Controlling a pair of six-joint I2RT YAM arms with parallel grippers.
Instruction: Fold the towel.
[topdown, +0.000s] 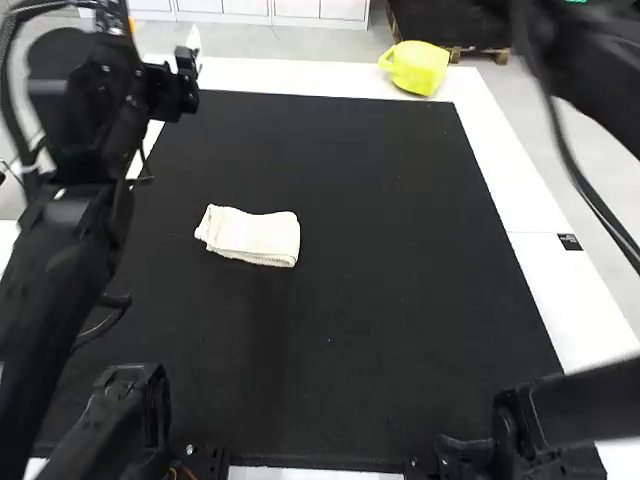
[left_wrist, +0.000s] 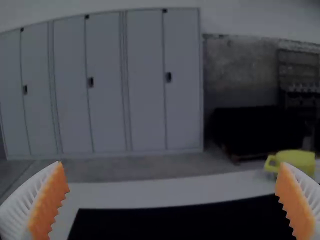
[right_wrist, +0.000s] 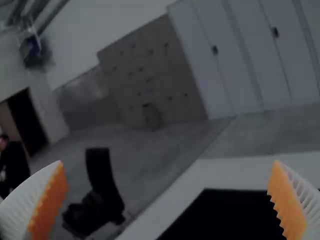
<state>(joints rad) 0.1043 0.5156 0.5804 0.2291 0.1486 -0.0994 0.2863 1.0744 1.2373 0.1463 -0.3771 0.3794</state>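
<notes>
mat (topdown: 400, 300) under towel (topdown: 252, 237), cabinets (left_wrist: 145, 80) beyond

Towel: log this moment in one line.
towel: folded, on black mat | left gripper: open, empty | right gripper: open, empty | yellow cup: far side of table

Black label (topdown: 569, 242) on the white table (topdown: 545, 285), pale print too small to read, no legible text

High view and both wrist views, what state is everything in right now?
Towel: folded into a small bundle, lying on the mat
Black mat: spread flat
Yellow handled container: standing or tipped, can't tell
Left gripper: open, empty
Right gripper: open, empty
</notes>
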